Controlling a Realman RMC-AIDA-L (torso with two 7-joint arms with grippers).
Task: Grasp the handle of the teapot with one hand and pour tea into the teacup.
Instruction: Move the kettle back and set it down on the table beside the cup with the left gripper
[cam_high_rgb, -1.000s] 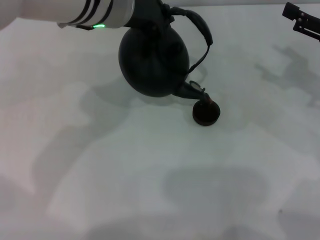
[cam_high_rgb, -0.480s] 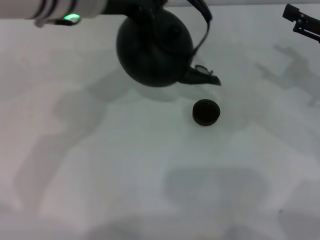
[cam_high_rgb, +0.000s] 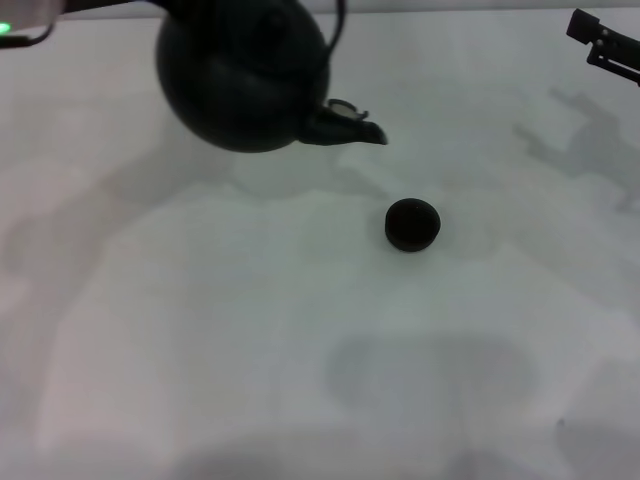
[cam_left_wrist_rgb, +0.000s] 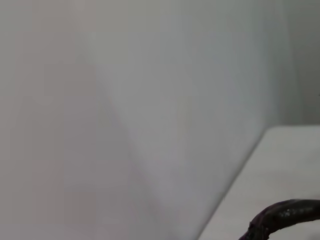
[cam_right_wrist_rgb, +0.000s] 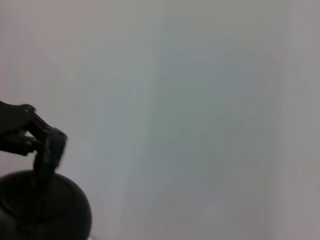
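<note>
My left gripper (cam_right_wrist_rgb: 42, 145) grips teapot (cam_high_rgb: 240, 80) handle (cam_left_wrist_rgb: 280, 216), spout aimed cupward | teacup (cam_high_rgb: 412, 223) apart | right gripper (cam_high_rgb: 605, 40) parked, open and empty.

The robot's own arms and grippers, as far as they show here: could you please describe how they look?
Little of either shows. The left arm appears only as a pale, light-coloured casing at the head view's top corner, with a dark band and a small glowing green light. The right gripper is a black, angular piece at the opposite top corner. No cables or markings can be made out.
</note>
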